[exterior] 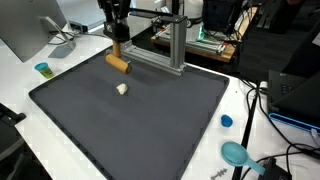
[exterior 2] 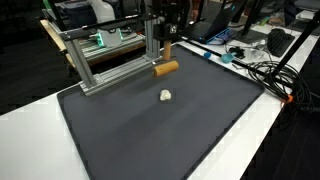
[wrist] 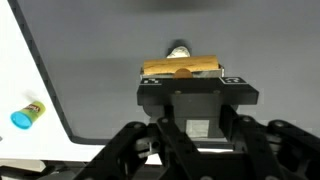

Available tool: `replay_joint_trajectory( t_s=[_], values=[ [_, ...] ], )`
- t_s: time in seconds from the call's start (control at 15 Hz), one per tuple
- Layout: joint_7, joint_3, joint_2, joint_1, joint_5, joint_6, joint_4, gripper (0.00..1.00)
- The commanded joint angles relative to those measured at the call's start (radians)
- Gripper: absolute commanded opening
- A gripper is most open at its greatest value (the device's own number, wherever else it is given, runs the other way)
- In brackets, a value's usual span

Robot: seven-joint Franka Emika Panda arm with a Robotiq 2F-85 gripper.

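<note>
Wrist view, left: a small blue-and-yellow tub (wrist: pixel 28 113) lies on the white bench (wrist: pixel 14 70), just off the left edge of the grey mat (wrist: pixel 100 95).
Wrist view, centre: the wooden piece (wrist: pixel 182 67) is held crosswise above the mat, right under the camera. A pale lump (wrist: pixel 178 48) rests on the mat just beyond it.
Tool: in an exterior view the tool (exterior: pixel 117 46) is closed down on an upright tan stub that meets the cylinder below. I cannot tell for sure whether stub and cylinder are one piece.
Wooden piece, place: near the mat's far edge, its cylinder clear of the mat.
Frame: an aluminium frame (exterior: pixel 178 45) stands along the mat's far edge, just beside the tool.
Exterior, right: a blue lid (exterior: pixel 226 121) sits on the bench off the mat's right edge.
Step in hand: by my reading, the grip is made and the piece is already lifted.
Next move calls for: a firm hold and a straight path, because the frame is close and the lump is near.
</note>
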Motion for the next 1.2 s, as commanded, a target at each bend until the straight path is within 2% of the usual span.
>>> replay_joint_trajectory(
  t_s=[0.0, 0.13, 0.2, 0.33, 0.4, 0.67, 0.93, 1.13],
  values=[
    [-0.059, -0.063, 0.173, 0.010, 0.038, -0.029, 0.166, 0.21],
    [-0.093, -0.083, 0.244, 0.005, 0.091, -0.096, 0.238, 0.21],
    [-0.048, -0.092, 0.174, 0.026, 0.040, -0.020, 0.130, 0.46],
    [-0.073, -0.105, 0.233, 0.022, 0.067, -0.047, 0.184, 0.46],
    [-0.075, -0.106, 0.247, 0.022, 0.071, -0.051, 0.200, 0.21],
    [-0.063, -0.107, 0.245, 0.033, 0.092, -0.024, 0.171, 0.21],
    [-0.122, -0.093, 0.238, 0.031, 0.153, 0.008, 0.138, 0.21],
    [-0.121, -0.095, 0.239, 0.031, 0.190, 0.111, 0.107, 0.21]
  ],
)
